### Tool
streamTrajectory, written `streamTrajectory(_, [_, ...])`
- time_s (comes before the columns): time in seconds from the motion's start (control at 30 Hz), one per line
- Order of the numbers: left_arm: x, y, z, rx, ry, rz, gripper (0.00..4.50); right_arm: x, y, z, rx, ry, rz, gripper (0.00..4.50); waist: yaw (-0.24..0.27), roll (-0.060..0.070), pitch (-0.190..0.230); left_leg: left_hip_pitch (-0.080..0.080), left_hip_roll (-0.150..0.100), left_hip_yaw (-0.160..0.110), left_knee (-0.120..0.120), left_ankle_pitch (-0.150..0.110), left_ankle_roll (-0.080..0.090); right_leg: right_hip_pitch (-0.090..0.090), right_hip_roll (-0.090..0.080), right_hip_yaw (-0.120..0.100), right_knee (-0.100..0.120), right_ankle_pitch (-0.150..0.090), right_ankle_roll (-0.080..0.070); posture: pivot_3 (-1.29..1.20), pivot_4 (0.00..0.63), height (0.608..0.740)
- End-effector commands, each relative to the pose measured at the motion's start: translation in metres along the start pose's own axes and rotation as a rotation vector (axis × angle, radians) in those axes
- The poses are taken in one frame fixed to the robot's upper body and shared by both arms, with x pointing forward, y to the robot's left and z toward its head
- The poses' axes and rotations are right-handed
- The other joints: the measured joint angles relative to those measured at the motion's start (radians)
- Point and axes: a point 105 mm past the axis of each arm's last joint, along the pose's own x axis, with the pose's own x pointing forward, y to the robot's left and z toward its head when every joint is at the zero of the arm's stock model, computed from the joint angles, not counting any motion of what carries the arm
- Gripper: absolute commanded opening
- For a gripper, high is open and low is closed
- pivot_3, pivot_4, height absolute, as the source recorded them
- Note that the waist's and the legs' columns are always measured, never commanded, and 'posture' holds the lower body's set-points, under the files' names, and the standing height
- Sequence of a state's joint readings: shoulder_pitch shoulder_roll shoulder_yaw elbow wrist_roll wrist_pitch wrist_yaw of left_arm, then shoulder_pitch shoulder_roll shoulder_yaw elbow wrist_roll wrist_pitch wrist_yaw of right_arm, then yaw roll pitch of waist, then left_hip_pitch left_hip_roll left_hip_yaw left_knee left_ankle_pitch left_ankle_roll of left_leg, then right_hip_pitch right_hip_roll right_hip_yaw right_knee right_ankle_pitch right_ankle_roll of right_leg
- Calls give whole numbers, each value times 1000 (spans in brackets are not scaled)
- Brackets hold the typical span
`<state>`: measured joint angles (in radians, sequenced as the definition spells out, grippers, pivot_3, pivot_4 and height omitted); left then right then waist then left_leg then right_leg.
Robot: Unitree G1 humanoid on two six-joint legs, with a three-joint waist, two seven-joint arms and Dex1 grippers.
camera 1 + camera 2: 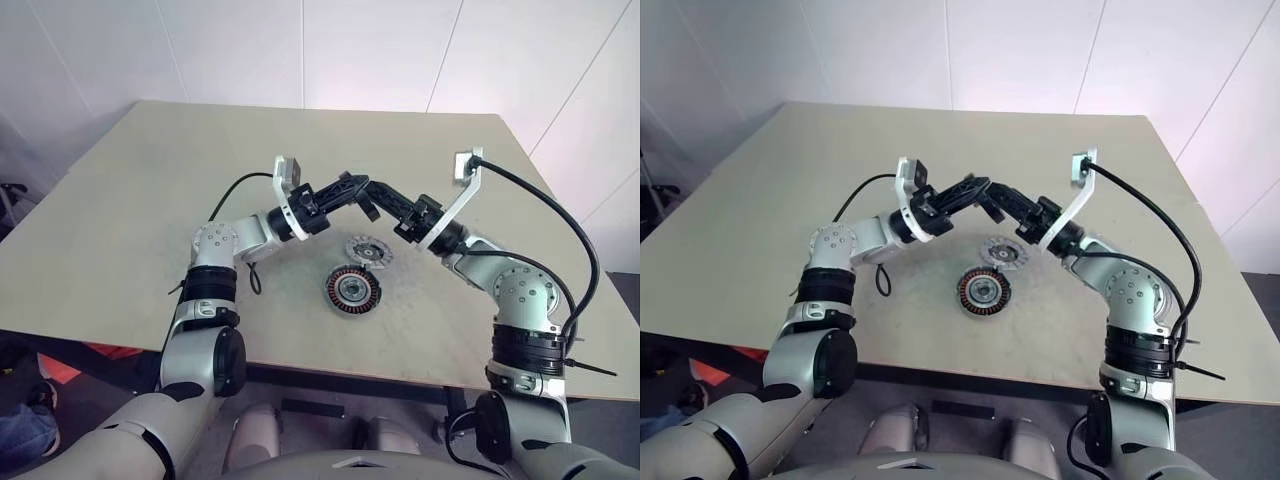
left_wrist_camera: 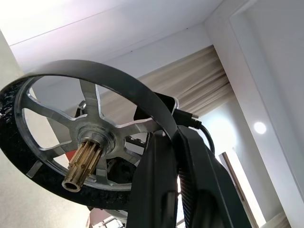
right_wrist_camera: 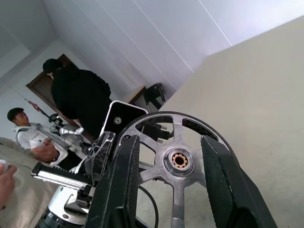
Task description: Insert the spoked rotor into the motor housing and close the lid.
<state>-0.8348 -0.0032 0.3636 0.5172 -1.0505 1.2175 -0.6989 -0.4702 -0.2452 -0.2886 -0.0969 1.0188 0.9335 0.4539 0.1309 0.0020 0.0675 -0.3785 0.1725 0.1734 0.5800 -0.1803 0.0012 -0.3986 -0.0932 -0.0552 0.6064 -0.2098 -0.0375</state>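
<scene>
Left gripper (image 1: 352,188) is clamped tight on the rotor (image 2: 80,142), its 2 black fingers pinching the thick black rim while it hangs in the air above the table (image 1: 120,200). Up close the rotor is a spoked wheel: smooth dark band outside, pale cast-metal spokes, silvery hub with a brass splined shaft poking out.

Housing (image 1: 354,290) lies flat on the pale matte tabletop, round, coppery ribbed windings around a shiny centre. The lid (image 1: 367,249), a flat grey slotted disc, sits just beside it at 1 o'clock.

Right gripper (image 1: 376,198) meets the rotor from the other side, jaws parted, 1 finger (image 3: 118,185) either side of the wheel, not pinching it.

2 people stand in the background of the right wrist view.
</scene>
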Motion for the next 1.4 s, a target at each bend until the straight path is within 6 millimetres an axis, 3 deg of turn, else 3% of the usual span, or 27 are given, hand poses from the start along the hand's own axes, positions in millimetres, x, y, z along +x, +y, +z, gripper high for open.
streamTrajectory(0.03, [10,-10,-3,34,29,-36,0,13,22,1,-14,10,98,1705,0,0,0,0,0,0,0,0,0,0,0,0,0,0,0,0,0,740])
streamTrajectory(0.2, [10,-9,-3,35,33,-30,0,13,22,1,-16,6,97,37,0,0,0,0,0,0,0,0,0,0,0,0,0,0,0,0,0,740])
streamTrajectory(0.6, [11,-8,-4,41,37,-28,0,12,14,0,-25,11,59,37,0,0,0,0,0,0,0,0,0,0,0,0,0,0,0,0,0,740])
streamTrajectory(0.73, [11,-9,-4,44,38,-34,0,12,8,1,-24,12,29,685,0,0,0,0,0,0,0,0,0,0,0,0,0,0,0,0,0,740])
streamTrajectory(1.23, [14,-15,-5,51,47,-62,0,6,5,10,8,-23,24,701,0,0,0,0,0,0,0,0,0,0,0,0,0,0,0,0,0,740])
streamTrajectory(1.4, [13,-14,-6,51,51,-55,0,5,12,16,1,-48,53,701,0,0,0,0,0,0,0,0,0,0,0,0,0,0,0,0,0,740])
